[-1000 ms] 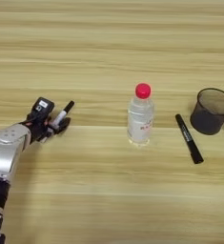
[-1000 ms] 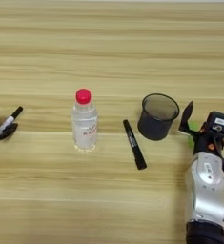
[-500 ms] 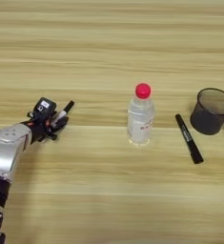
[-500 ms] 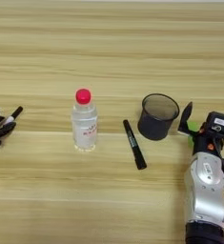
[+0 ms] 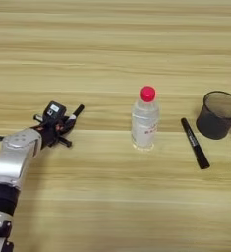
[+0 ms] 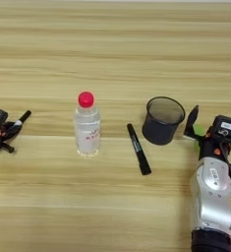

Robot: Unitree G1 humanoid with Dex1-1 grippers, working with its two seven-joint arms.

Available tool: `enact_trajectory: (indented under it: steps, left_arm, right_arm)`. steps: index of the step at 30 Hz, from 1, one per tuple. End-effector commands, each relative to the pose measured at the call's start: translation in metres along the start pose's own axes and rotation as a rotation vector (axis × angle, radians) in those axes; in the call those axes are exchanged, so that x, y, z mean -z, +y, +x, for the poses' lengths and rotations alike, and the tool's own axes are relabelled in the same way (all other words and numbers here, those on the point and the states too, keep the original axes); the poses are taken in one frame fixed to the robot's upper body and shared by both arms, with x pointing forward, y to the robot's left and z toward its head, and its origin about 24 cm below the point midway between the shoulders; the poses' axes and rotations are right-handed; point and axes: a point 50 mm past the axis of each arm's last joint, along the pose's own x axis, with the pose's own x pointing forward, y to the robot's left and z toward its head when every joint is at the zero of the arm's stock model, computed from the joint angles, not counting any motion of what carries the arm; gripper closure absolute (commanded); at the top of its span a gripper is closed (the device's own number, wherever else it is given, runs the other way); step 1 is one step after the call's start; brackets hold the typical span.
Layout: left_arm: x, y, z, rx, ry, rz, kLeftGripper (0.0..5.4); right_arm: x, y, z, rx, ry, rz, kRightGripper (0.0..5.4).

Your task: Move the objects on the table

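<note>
Two hands, left hand [image 5: 63,125] gripping white marker [image 5: 73,114], right hand [image 6: 198,129] wide around green block [image 6: 199,131], right view only.

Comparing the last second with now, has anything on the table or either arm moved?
Yes, the left arm has moved a little and its gripper has closed. The left gripper now holds the slim marker at the left; the right gripper stays by the green block. Bottle, black marker and mesh cup have not moved.
</note>
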Motion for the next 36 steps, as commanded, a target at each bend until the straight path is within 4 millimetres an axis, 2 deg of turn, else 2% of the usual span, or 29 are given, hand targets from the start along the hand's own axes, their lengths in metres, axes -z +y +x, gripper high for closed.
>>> enact_trajectory:
  steps: [1,9,17,26,28,36]
  left_arm:
    - [0.016,-0.026,0.005,0.067,0.053,-0.086,4.70]
    - [0.019,-0.058,0.010,0.157,0.076,-0.152,4.70]
    - [0.022,-0.076,0.013,0.203,0.090,-0.171,4.70]
    - [0.022,-0.079,0.015,0.198,0.083,-0.168,4.70]
    - [0.021,-0.078,0.015,0.188,0.076,-0.158,4.29]
    - [0.015,-0.075,0.015,0.172,0.040,-0.134,3.41]
  right_arm:
    - [0.002,-0.002,0.000,0.015,0.013,0.010,0.00]
    - [0.002,-0.002,0.001,0.015,0.013,0.012,0.00]
    - [0.002,-0.002,0.001,0.015,0.013,0.013,0.00]
    - [0.002,-0.001,0.000,0.014,0.011,0.014,0.00]
    - [0.002,-0.001,0.000,0.014,0.011,0.014,0.00]
    - [0.002,-0.002,0.000,0.012,0.014,0.013,0.00]
